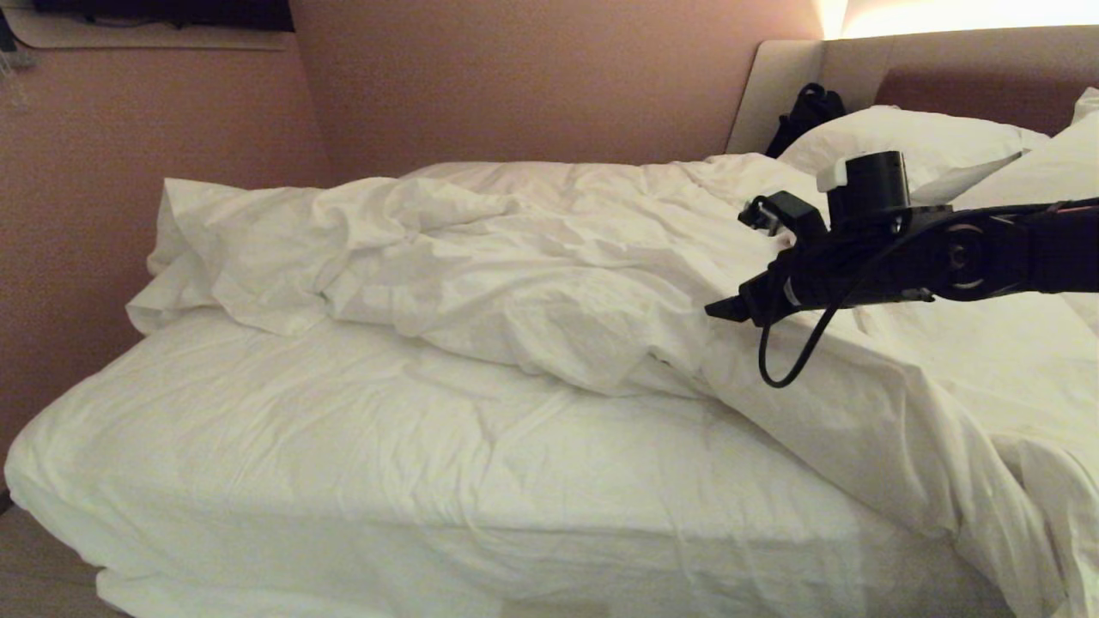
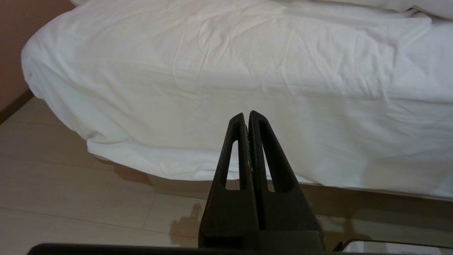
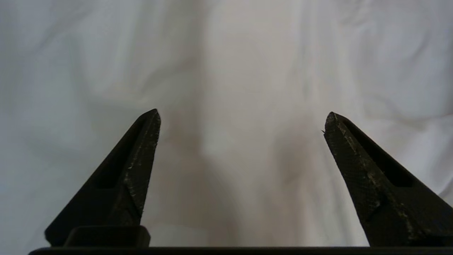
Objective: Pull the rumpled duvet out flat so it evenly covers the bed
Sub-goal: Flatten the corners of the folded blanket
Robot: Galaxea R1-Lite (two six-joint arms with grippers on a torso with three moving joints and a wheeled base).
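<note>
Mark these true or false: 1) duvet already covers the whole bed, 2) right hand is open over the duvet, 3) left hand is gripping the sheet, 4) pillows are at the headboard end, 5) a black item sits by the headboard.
1. False. The duvet is bunched toward the far side; the near part of the bed shows bare sheet.
2. True. The right hand is open, nothing between its fingers, over duvet fabric.
3. False. The left hand is shut and empty, clear of the bed, low beside it above the floor.
4. True. The pillows lie against the headboard.
5. True. A black item leans there.
</note>
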